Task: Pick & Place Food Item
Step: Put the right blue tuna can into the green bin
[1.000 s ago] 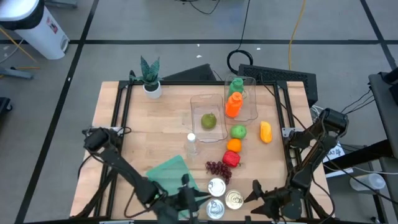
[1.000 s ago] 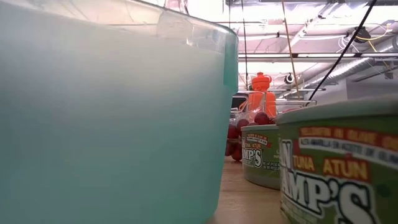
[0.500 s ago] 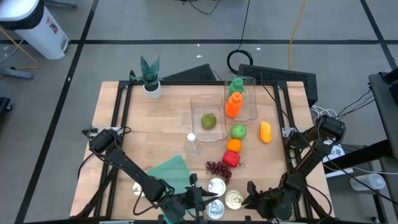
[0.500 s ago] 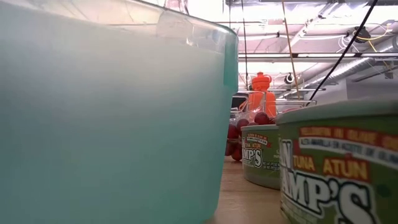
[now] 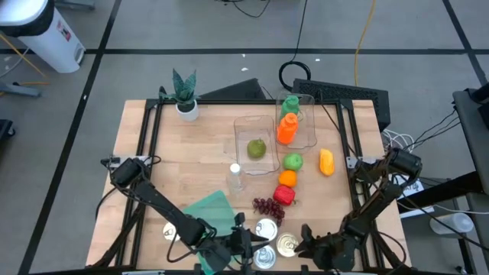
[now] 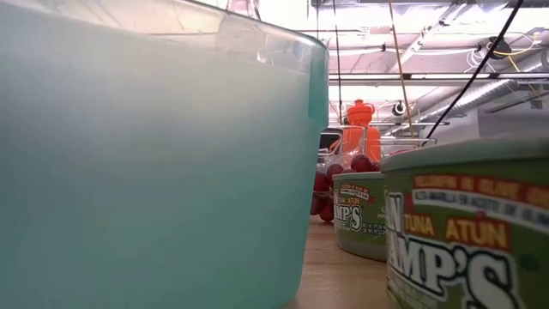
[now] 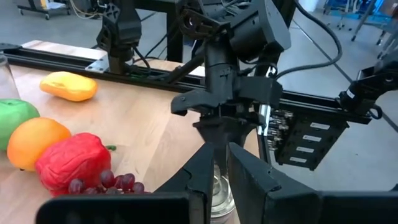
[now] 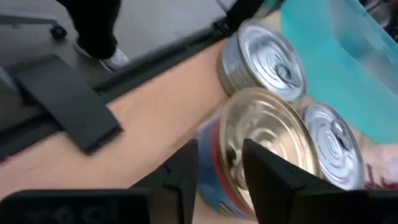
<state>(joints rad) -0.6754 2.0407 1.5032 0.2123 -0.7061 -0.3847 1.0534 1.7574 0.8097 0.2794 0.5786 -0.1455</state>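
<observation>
High view | gold-top can at table's near edge, between silver cans and right gripper | right gripper fingers narrowly apart, straddling its rim, not clamped | left gripper beyond the cans, fingers nearly closed, empty

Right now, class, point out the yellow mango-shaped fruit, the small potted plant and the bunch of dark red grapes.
yellow mango-shaped fruit (image 5: 326,162), high view, its middle.
small potted plant (image 5: 184,92), high view, its leaves.
bunch of dark red grapes (image 5: 267,207), high view, cluster centre.
</observation>
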